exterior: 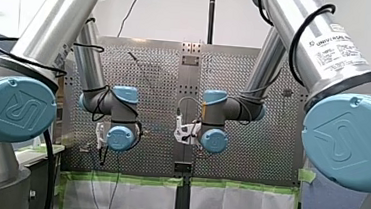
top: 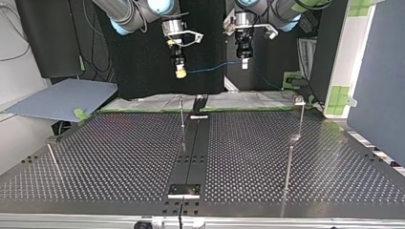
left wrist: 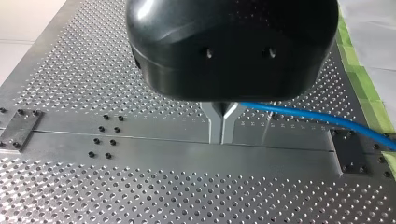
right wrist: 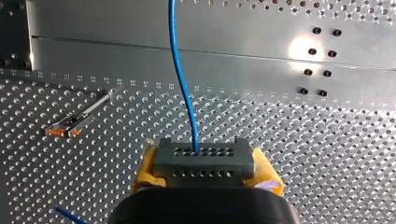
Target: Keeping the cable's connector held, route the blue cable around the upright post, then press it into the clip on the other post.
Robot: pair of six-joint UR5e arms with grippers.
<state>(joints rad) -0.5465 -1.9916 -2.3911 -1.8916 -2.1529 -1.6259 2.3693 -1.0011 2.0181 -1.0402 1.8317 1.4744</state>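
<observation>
In the right wrist view my right gripper (right wrist: 204, 175) is shut with its yellow pads on a grey connector (right wrist: 204, 161), and the blue cable (right wrist: 182, 79) runs straight out of it over the table. My left gripper (left wrist: 223, 133) has its metal fingers together on the blue cable (left wrist: 317, 115), which leaves to one side. In the top view both grippers hang above the table's far edge, my right gripper (top: 180, 72) at the left and my left gripper (top: 244, 64) at the right, with the cable (top: 210, 69) strung between them. A thin upright post (top: 182, 114) stands below them. A post with a clip (top: 299, 101) stands further right.
The perforated table (top: 119, 157) has a smooth centre strip (top: 193, 148). Another thin post (top: 288, 167) stands at the top view's right and a short one (top: 52, 155) at its left. A post top with orange marks (right wrist: 70, 126) lies beside my right gripper.
</observation>
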